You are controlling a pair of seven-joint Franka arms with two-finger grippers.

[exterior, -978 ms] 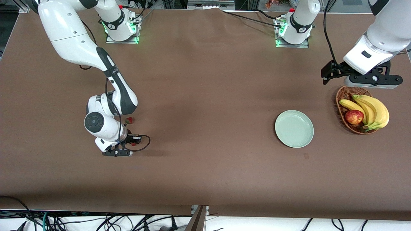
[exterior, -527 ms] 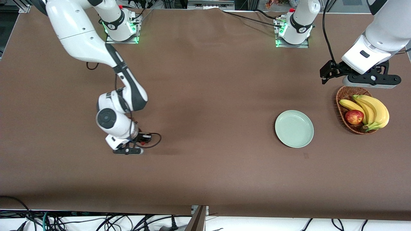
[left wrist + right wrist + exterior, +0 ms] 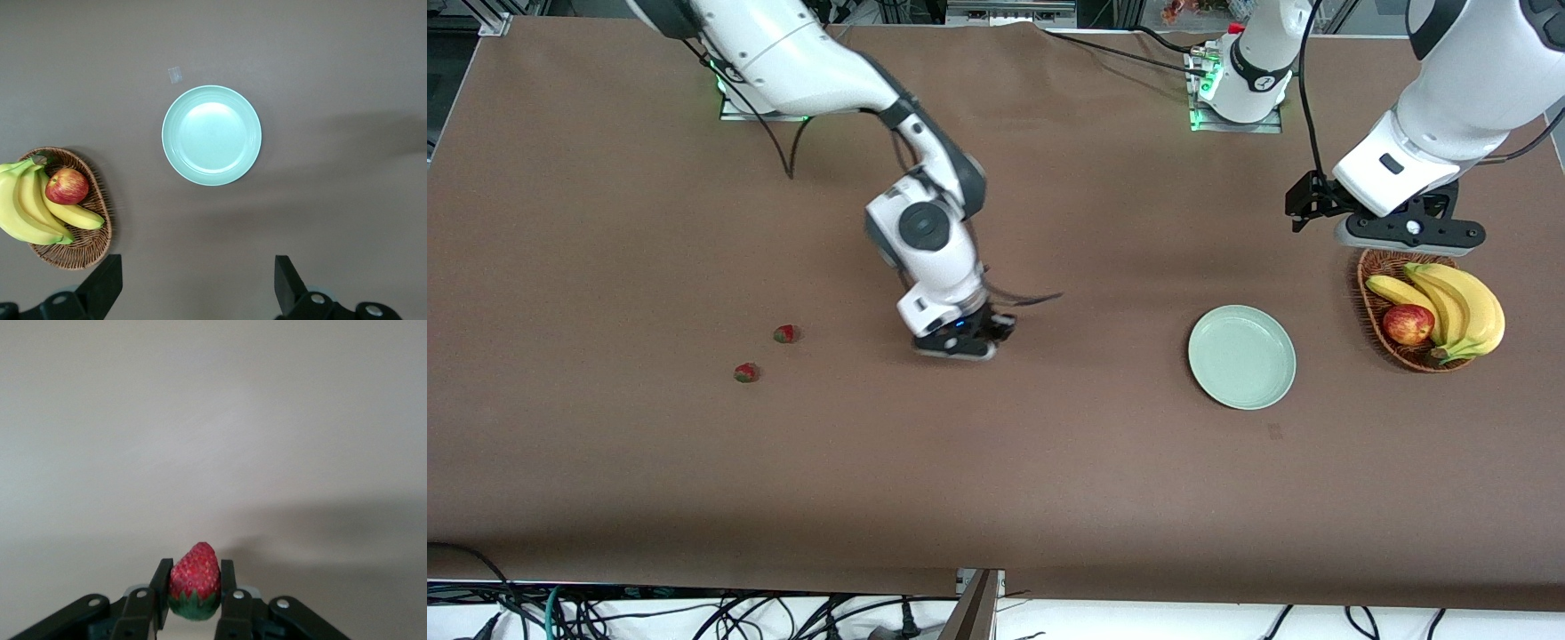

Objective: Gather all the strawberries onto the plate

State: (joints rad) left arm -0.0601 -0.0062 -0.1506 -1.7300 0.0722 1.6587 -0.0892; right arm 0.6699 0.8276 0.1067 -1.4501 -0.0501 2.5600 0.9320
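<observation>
My right gripper (image 3: 958,348) is shut on a strawberry (image 3: 195,581) and holds it over the bare middle of the table, between the two loose strawberries and the plate. Those two strawberries (image 3: 785,333) (image 3: 746,372) lie on the cloth toward the right arm's end. The pale mint-green plate (image 3: 1241,356) holds nothing; it also shows in the left wrist view (image 3: 211,135). My left gripper (image 3: 1409,233) is open and empty, up in the air over the table beside the basket's edge; its fingertips (image 3: 100,283) stand wide apart.
A brown wicker basket (image 3: 1372,307) with bananas (image 3: 1458,307) and a red apple (image 3: 1408,324) stands toward the left arm's end, beside the plate. A small scrap (image 3: 1274,431) lies nearer the front camera than the plate.
My right gripper has lifted one strawberry and carried it from beside the other two toward the plate, uncovering them. My left gripper has shifted slightly toward the middle.
</observation>
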